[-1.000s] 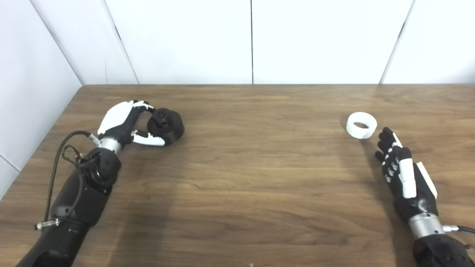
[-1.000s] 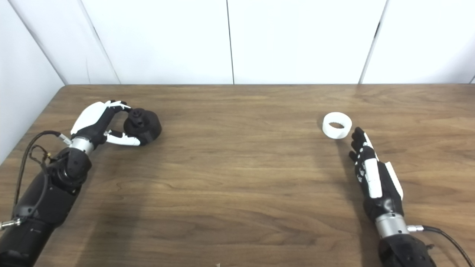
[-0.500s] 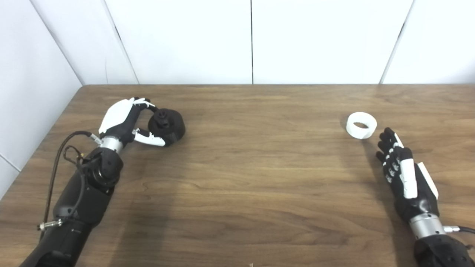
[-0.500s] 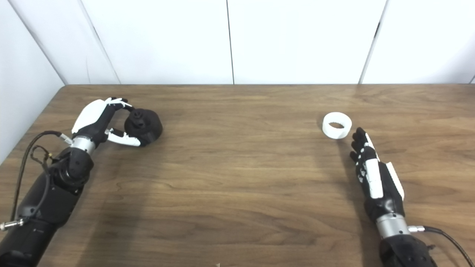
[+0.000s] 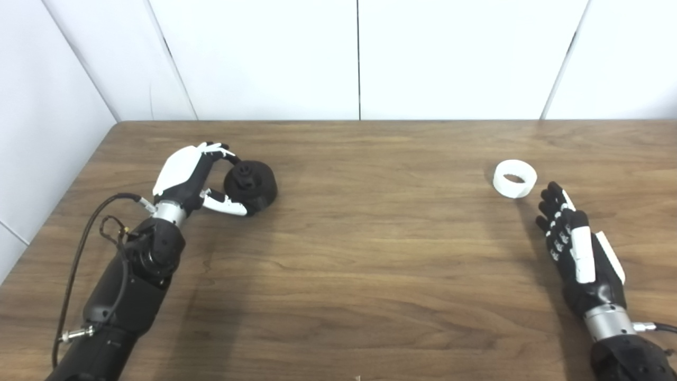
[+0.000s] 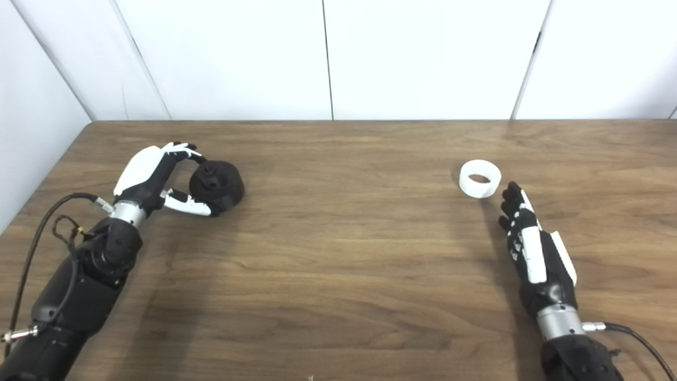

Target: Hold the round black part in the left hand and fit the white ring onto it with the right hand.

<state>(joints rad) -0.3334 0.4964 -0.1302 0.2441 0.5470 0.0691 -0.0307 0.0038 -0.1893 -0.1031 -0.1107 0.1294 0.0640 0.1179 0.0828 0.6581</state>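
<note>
The round black part (image 5: pixel 250 180) with a small hub on top is at the table's left side. My left hand (image 5: pixel 197 173) is shut on it, fingers over its far side and thumb under its near side. The white ring (image 5: pixel 514 179) lies flat on the table at the right. My right hand (image 5: pixel 574 248) is open and empty, fingers straight, held above the table just near and right of the ring without touching it.
The wooden table (image 5: pixel 370 254) meets white wall panels at the back and on the left. A black cable (image 5: pixel 87 211) loops beside my left forearm.
My left hand has moved to the right with the black part in it. The right hand and the ring have stayed in place.
</note>
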